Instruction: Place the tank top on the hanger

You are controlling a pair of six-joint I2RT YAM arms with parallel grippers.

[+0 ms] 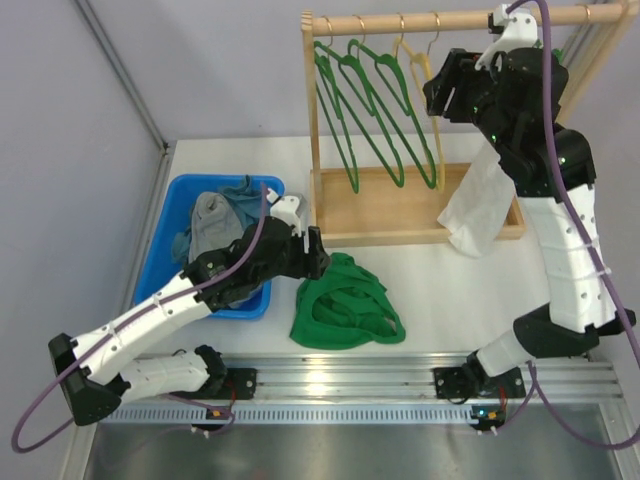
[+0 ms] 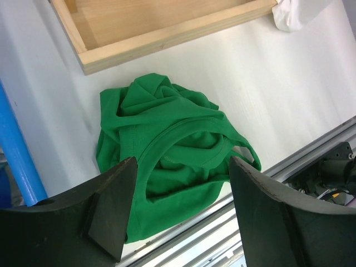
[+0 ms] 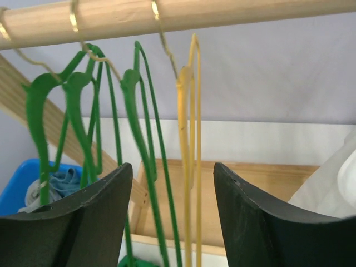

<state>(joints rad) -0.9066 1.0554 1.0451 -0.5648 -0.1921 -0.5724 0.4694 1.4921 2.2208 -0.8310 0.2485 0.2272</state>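
Note:
The bright green tank top (image 1: pixel 345 305) lies crumpled on the white table near the front rail. It fills the middle of the left wrist view (image 2: pixel 167 150). My left gripper (image 1: pixel 318 252) is open and empty, hovering well above the top's left side (image 2: pixel 182 161). The yellow hanger (image 1: pixel 420 70) hangs by its metal hook on the wooden rail (image 1: pixel 400 22), rightmost of the row. My right gripper (image 1: pixel 440 90) is open beside it. In the right wrist view the yellow hanger (image 3: pixel 189 139) shows in the gap between the open fingers (image 3: pixel 171 167), not gripped.
Three dark green hangers (image 1: pixel 365 100) hang left of the yellow one (image 3: pixel 139 111). The rack's wooden base tray (image 1: pixel 400 235) stands behind the top. A white garment (image 1: pixel 480 205) hangs at the rack's right. A blue bin (image 1: pixel 180 200) with grey and teal clothes sits at left.

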